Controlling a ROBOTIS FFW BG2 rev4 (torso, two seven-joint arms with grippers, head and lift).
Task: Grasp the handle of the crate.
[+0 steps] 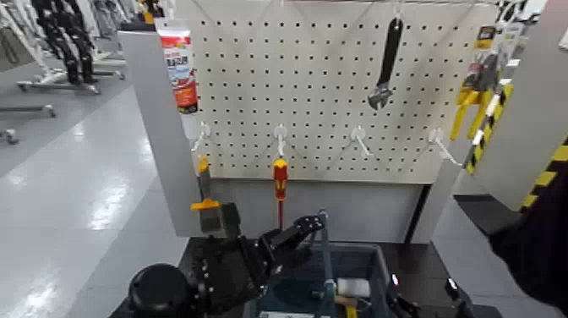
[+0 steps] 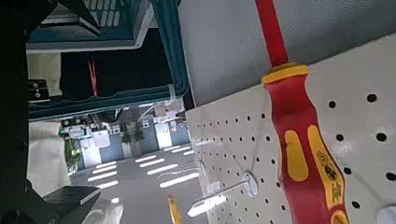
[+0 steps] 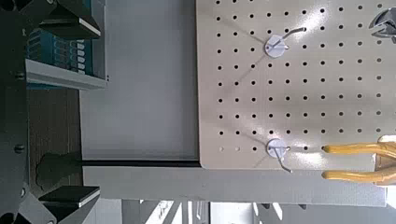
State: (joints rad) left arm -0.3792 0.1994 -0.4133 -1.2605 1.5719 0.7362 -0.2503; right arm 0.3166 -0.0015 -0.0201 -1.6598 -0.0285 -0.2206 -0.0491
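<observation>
the crate (image 1: 380, 262) is dark blue-grey, with a thick rim, and it stands below the left gripper (image 1: 311, 237) and more to its right. inside it, to the right of this gripper and lower, lies 1 white paint roller (image 1: 353, 287). near the roller there is 1 small yellowish piece (image 1: 345, 300), which i cannot name exactly. at the near side of the crate is also 1 flat pale thing (image 1: 283, 315), only partly seen.

the handle (image 1: 326, 254) stands upright over the crate. its top is just beside the tip of the right finger of the left gripper; if the 2 touch, i cannot tell. the left gripper is spread wide, its 2 fingers well apart, and it pinches nothing. the left arm (image 1: 224, 275) comes from the low left, and it leans forward and to the right, with the gripper above the left part of the crate.

the right gripper (image 1: 423, 286) is low, to the right of the left gripper, near the right side of the crate. its 2 fingers are spread also, with nothing between them.

beyond the left gripper is the board (image 1: 321, 101). the red-and-yellow screwdriver (image 1: 281, 182) hangs beyond the gripper's tips, between them, and the tube (image 1: 178, 68) farther left and higher. the wrench (image 1: 386, 63) and the yellow pliers (image 1: 470, 106) hang higher and to the right.
</observation>
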